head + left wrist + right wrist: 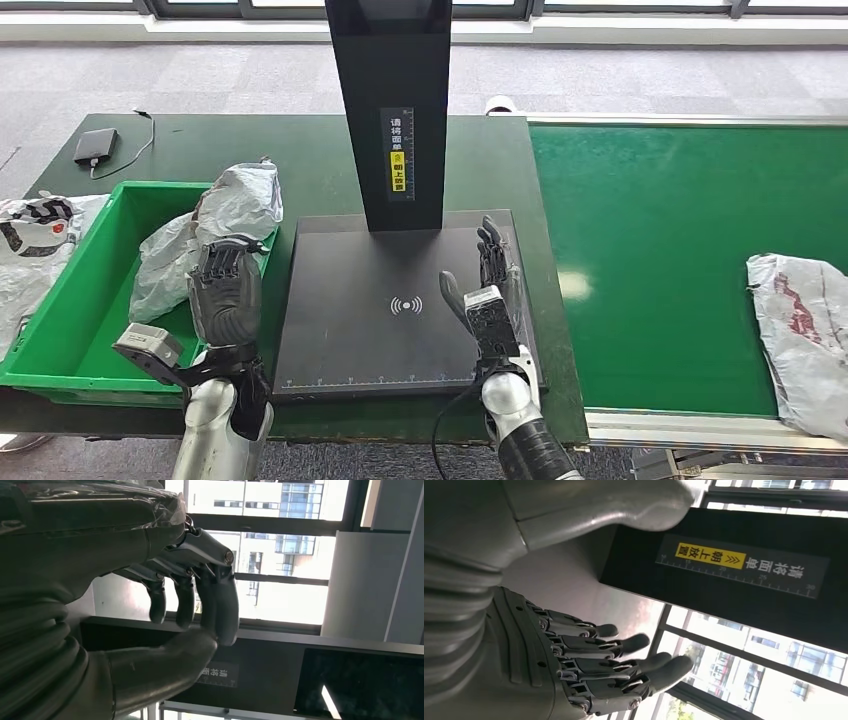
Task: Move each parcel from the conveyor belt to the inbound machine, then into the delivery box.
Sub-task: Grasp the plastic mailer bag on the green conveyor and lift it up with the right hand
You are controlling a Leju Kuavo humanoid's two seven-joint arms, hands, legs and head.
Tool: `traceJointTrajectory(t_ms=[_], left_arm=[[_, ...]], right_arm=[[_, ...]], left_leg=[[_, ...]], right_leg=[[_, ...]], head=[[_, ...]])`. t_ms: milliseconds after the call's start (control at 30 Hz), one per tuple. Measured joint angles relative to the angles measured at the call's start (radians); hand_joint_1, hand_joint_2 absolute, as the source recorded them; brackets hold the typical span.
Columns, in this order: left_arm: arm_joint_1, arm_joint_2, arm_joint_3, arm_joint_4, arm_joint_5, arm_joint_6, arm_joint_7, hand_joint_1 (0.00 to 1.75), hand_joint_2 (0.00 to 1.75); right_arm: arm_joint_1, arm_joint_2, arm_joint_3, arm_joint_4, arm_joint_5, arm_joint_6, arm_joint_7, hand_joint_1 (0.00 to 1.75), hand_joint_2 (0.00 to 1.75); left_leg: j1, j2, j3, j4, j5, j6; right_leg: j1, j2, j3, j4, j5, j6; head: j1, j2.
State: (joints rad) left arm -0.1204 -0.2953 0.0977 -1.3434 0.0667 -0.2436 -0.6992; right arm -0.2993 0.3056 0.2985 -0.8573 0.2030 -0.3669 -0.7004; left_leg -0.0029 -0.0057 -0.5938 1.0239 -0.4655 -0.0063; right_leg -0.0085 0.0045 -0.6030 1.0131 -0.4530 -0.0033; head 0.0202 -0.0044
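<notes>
Left hand point(225, 290) raised at the right rim of the green plastic delivery box point(62, 310), fingers point(220, 605) curled in toward the thumb, holding nothing. A crumpled grey plastic parcel point(215, 225) lies against the box's right wall, partly over the rim. Right hand point(490, 295) upright over the right edge of the black flat inbound machine point(370, 310), fingers point(624, 662) straight and spread, empty. Another grey bagged parcel point(800, 330) sits at the green conveyor belt point(650, 250) right edge. Dark green worktop point(200, 150) carries machine and box.

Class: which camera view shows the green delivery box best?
The head view. It shows the green delivery box from above, with a grey parcel hanging over its far right corner beside the left hand. Both wrist views look toward the windows and the machine's black column instead.
</notes>
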Motion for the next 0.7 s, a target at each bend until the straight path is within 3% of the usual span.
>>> traceJointTrajectory(t_ms=[300,400,433,533,633,700], left_arm=[[-0.001,0.0,0.0,0.014,-0.015,0.016,0.0,0.0,1.75],[-0.001,0.0,0.0,0.017,-0.015,0.017,0.0,0.0,1.75],[-0.001,0.0,0.0,0.018,-0.014,0.017,0.0,0.0,1.75],[-0.001,0.0,0.0,0.021,-0.006,0.016,0.0,0.0,1.75],[-0.001,0.0,0.0,0.027,-0.004,0.016,0.0,0.0,1.75],[-0.001,0.0,0.0,0.03,-0.002,0.017,0.0,0.0,1.75]], right_arm=[[-0.029,-0.011,0.0,0.086,0.109,-0.156,0.0,0.0,1.75],[-0.035,-0.014,0.0,0.103,0.114,-0.162,0.0,0.0,0.44],[-0.036,-0.014,0.0,0.106,0.114,-0.163,0.0,0.0,0.44],[-0.043,-0.018,-0.001,0.115,0.124,-0.164,0.001,0.0,1.75],[-0.065,-0.031,-0.009,0.127,0.207,-0.209,0.035,0.0,1.75],[-0.085,-0.049,-0.017,0.14,0.332,-0.271,0.111,0.0,1.75]], left_leg=[[0.0,0.0,0.0,0.0,0.0,0.0],[0.0,0.0,0.0,0.0,0.0,0.0],[0.0,0.0,0.0,0.0,0.0,0.0],[0.0,0.0,0.0,0.0,0.0,0.0],[0.0,0.0,0.0,0.0,0.0,0.0],[0.0,0.0,0.0,0.0,0.0,0.0]], right_leg=[[0.0,0.0,0.0,0.0,0.0,0.0],[0.0,0.0,0.0,0.0,0.0,0.0],[0.0,0.0,0.0,0.0,0.0,0.0],[0.0,0.0,0.0,0.0,0.0,0.0],[0.0,0.0,0.0,0.0,0.0,0.0],[0.0,0.0,0.0,0.0,0.0,0.0]], head=[[0.0,0.0],[0.0,0.0],[0.0,0.0],[0.0,0.0],[0.0,0.0],[0.0,0.0]])
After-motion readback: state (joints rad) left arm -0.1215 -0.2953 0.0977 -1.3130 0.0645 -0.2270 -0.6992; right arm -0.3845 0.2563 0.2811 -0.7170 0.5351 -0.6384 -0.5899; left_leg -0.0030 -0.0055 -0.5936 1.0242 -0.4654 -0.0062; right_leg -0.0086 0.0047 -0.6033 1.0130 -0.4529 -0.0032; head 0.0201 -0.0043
